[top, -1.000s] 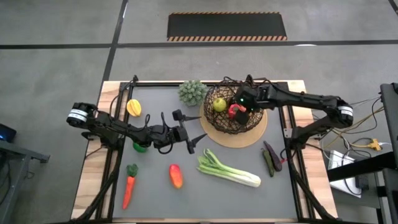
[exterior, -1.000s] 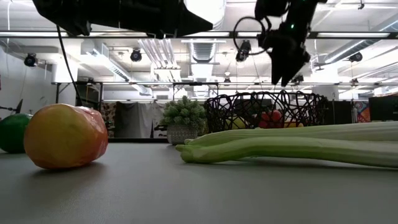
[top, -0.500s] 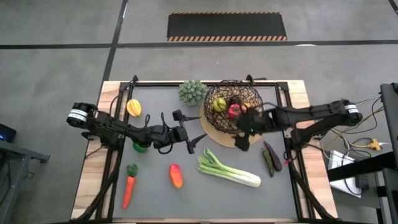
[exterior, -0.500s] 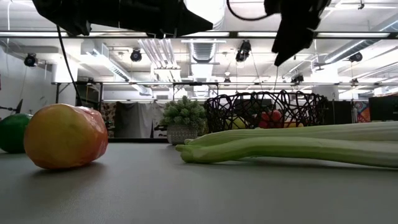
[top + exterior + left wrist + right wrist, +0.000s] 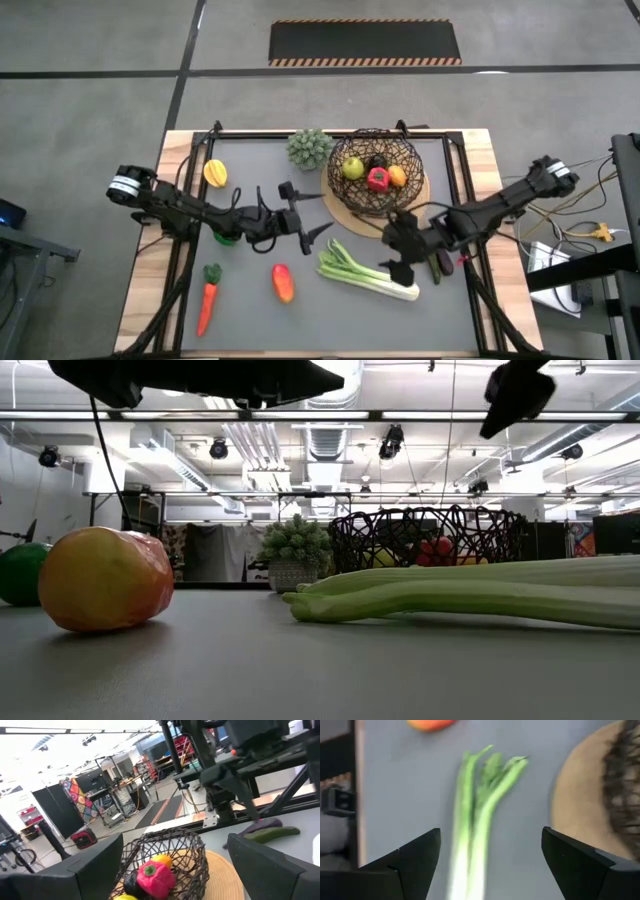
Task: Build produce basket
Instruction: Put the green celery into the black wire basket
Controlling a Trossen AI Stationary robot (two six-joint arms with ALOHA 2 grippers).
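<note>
The dark wire basket (image 5: 375,190) stands on a round tan mat (image 5: 345,212) at the far edge, just right of centre. It holds a yellow-green piece (image 5: 352,168), a red one (image 5: 378,179), an orange one (image 5: 397,176) and a dark one. The leek (image 5: 368,272) lies flat on the grey table, its white end toward the right. My right gripper (image 5: 399,254) hangs open above the leek (image 5: 475,830), one finger on either side and clear of it. My left gripper (image 5: 307,211) stands open and level at mid-table, pointing at the basket (image 5: 165,860).
A carrot (image 5: 207,300), a red-orange piece (image 5: 283,283), a green piece (image 5: 225,237) and a yellow-orange piece (image 5: 215,173) lie on the table's left half. A dark purple and a green piece (image 5: 435,256) lie by the right edge. A small potted plant (image 5: 310,148) stands left of the basket.
My right gripper has swung from above the basket toward the table's near edge. It has crossed the mat, now stands over the leek, has turned on the way and has stayed open. The pieces in the basket show uncovered now.
</note>
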